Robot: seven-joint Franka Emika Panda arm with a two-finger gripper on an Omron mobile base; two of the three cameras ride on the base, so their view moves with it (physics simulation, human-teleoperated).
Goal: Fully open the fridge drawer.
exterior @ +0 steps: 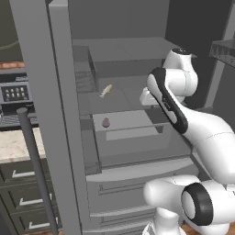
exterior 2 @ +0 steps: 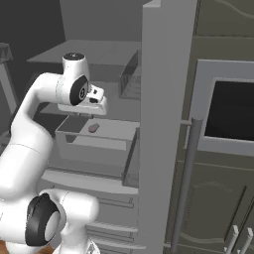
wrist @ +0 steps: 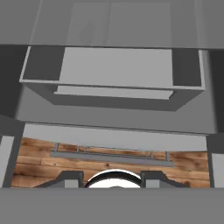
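Note:
The fridge drawer (exterior: 137, 133) (exterior 2: 92, 144) (wrist: 114, 72) is a plain light-gray box, pulled part way out of the open fridge. A small brownish item (exterior: 106, 122) (exterior 2: 93, 128) lies on its floor. My gripper (exterior 2: 82, 111) (wrist: 113, 178) hovers just above the drawer's front part, touching nothing. In the left base view my forearm covers most of the gripper (exterior: 146, 97). The hand view looks down over the drawer's front panel, with both fingertips (wrist: 70, 178) standing wide apart and nothing between them. The gripper is open.
Below are wider curved-front gray drawers (exterior: 137, 172) (exterior 2: 89, 181) (wrist: 113, 136). A yellowish item (exterior: 106, 91) sits on the shelf above, and a clear bin is fixed to the inside of the fridge door. The open fridge door (exterior: 46, 114) (exterior 2: 163, 124) flanks the arm. Dark cabinet drawers (exterior: 23, 188) stand left, an oven (exterior 2: 228, 109) right.

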